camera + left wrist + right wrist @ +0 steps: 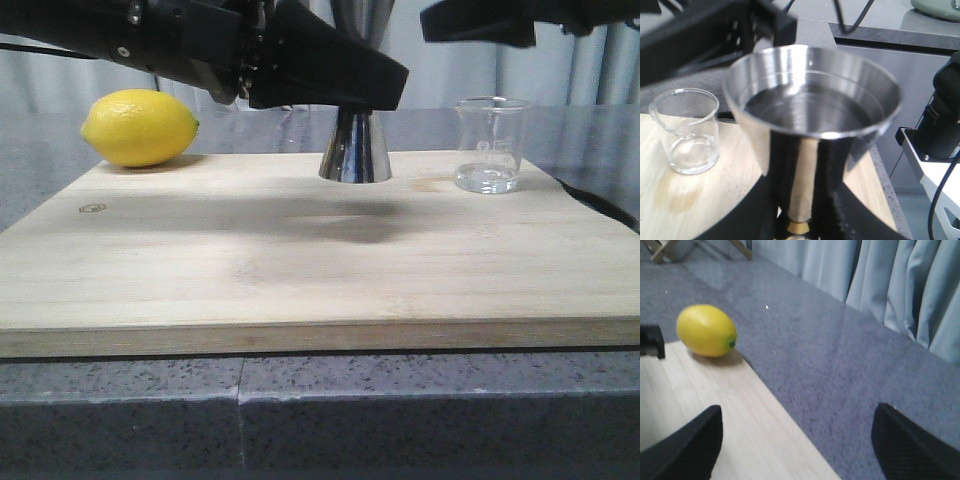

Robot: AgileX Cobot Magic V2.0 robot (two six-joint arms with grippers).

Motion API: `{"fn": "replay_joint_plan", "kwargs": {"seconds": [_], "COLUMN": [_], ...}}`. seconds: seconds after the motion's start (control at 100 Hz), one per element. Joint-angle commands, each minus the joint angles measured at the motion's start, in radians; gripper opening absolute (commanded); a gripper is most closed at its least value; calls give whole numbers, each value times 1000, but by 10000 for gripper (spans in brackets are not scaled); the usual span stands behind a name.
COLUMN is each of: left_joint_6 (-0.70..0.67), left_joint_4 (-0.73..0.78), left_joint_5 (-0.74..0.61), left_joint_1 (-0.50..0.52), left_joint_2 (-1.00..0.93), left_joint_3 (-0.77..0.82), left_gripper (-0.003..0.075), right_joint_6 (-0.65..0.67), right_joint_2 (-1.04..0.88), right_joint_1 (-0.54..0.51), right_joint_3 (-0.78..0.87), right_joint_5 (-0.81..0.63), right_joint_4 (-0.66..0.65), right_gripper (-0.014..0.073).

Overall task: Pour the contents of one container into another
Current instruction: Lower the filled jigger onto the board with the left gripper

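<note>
Now my jigger (355, 150) is upright in the air above the board, with my left gripper (800, 220) clamped on its waist. Right beside it stands the beaker (490, 145), nearly empty. My right gripper (795, 440), fingers wide apart and holding nothing, is nearer it.

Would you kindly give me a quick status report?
Left claw shut on steel hourglass jigger, liquid inside. Right claw open, empty. Clear glass beaker standing free, nearly empty.

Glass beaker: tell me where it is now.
In the front view the glass beaker stands upright at the wooden board's far right corner, right of the steel jigger, with no pincer on it.
</note>
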Motion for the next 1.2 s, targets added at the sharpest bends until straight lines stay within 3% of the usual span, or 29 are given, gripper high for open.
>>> {"fn": "replay_joint_plan", "kwargs": {"seconds": [0.0, 0.34, 0.66, 1.19], "left_joint_6": [15, 121, 124, 196], "left_joint_4": [-97, -149, -152, -178], "left_joint_5": [91, 74, 106, 106], "left_joint_1": [22, 107, 181, 192], "left_joint_2": [-37, -37, -35, -35], "left_joint_3": [-31, -31, -29, 102], "left_gripper": [-13, -13, -13, -13], "right_joint_6": [65, 102, 102, 102], "right_joint_2": [-71, -212, -254, -254], "right_joint_1": [-5, -5, -5, -5], "right_joint_3": [-72, -131, -132, -132], "right_joint_5": [103, 141, 132, 90], "right_joint_4": [55, 55, 55, 55], "right_gripper": [555, 555, 555, 554]}}
